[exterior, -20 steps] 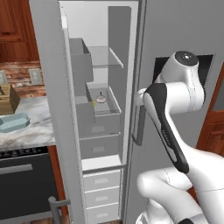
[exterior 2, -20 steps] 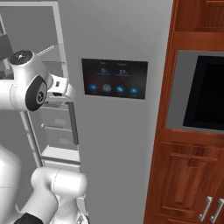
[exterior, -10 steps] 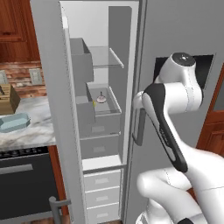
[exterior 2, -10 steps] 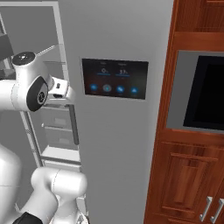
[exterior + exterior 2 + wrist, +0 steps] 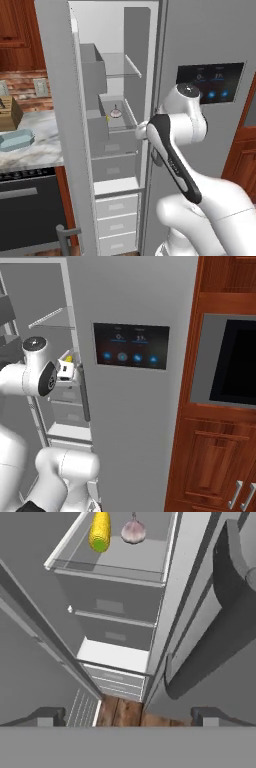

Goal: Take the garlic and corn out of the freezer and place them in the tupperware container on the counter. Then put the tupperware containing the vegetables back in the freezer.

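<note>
The freezer (image 5: 112, 145) stands open, its tall narrow grey compartment showing shelves, a clear upper shelf and white drawers at the bottom. On a mid-height shelf inside it lie the garlic (image 5: 116, 112) and, just to its left, the corn (image 5: 107, 119), which shows as a small yellow speck from the left base view. In the hand view the two sit side by side near the front lip of that shelf: the corn (image 5: 99, 531) with its greenish end pointing toward the camera, the garlic (image 5: 133, 532) close beside it but not touching.

The white arm reaches across the front of the fridge from the lower right of the left base view, its wrist bent toward the freezer opening at about shelf height. The pincer (image 5: 127, 714) is open, its two dark finger tips spread wide apart at the bottom of the hand view with nothing between them; it hangs outside the compartment, short of the shelf with the vegetables and above the wood floor in front of the drawers.

To the left of the freezer, the tupperware container (image 5: 15, 140) rests on the marble worktop (image 5: 35, 155), pale blue and with nothing visible in it. A wooden knife block (image 5: 9, 113) stands behind it near the brick wall. The wider fridge door carries a dark dispenser panel (image 5: 131, 346).
</note>
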Tool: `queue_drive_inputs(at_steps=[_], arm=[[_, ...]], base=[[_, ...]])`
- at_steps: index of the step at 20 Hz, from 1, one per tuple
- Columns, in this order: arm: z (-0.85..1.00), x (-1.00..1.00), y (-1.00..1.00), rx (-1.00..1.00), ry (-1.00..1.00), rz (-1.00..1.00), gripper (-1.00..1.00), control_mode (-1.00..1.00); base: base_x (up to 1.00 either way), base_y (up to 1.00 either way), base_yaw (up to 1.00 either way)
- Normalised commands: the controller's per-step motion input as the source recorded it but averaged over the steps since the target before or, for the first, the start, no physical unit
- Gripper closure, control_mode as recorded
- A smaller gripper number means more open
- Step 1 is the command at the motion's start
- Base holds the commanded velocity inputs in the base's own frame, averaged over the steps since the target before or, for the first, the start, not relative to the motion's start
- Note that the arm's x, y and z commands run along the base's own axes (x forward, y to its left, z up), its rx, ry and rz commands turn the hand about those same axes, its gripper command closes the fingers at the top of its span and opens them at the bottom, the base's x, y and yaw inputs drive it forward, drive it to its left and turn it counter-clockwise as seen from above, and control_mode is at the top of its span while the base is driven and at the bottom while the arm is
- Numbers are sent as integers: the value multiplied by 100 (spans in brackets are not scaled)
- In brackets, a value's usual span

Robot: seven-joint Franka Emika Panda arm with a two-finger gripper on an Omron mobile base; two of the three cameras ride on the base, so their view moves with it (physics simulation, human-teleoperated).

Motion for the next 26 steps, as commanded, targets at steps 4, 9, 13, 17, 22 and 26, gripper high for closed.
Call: queue_drive_inputs(at_steps=[4, 9, 13, 17, 22, 26], arm=[[-13, 52, 51, 3, 2, 2, -100, -100], [-4, 46, 22, 7, 3, 3, -100, -100], [-1, 55, 7, 13, 7, 2, -100, -100], [-9, 57, 26, 4, 8, 0, -100, -100], [-10, 49, 24, 0, 5, 0, -100, -100], [-16, 42, 37, 0, 0, 0, -100, -100]], base=[[0, 0, 0], [0, 0, 0], [0, 0, 0], [0, 0, 0], [0, 0, 0], [0, 0, 0]])
